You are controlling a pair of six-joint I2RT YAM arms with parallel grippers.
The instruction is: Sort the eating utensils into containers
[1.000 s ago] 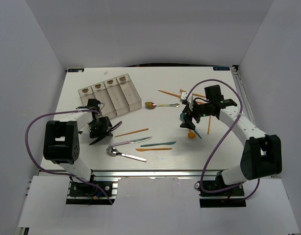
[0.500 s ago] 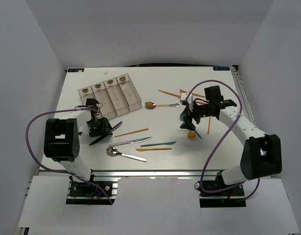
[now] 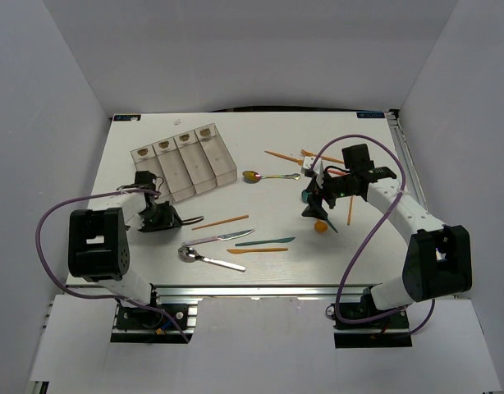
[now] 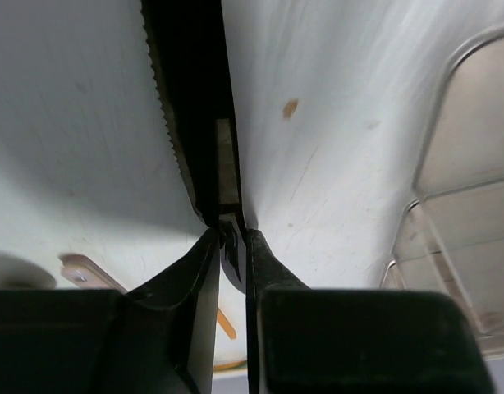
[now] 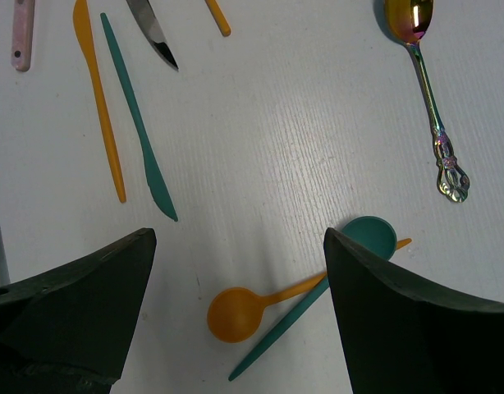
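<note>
Near edge of bench (image 3: 260,131): steel spoon (image 3: 204,258), steel knife (image 3: 227,237), teal knife (image 3: 266,242) and orange knife (image 3: 258,250) lie loose.

Just beyond, toward left edge: left claw (image 4: 233,246) is almost closed, its tips pinching the black knife (image 4: 190,107) near its middle. The serrated blade runs out ahead. Lifted or on the bench, cannot tell.

Right of centre: right claw (image 5: 238,246) is spread wide and holds nothing, above orange spoon (image 5: 233,316) and teal spoon (image 5: 368,236), which cross.

Far-left corner: bins (image 3: 204,156), apparently empty, just past the left claw.

Risks: the mid-length pinch on a thin, long knife may let it swing or slip on the lift. A free end could catch a bin wall and shove the light bins. The right claw could grab both crossed spoons together.
</note>
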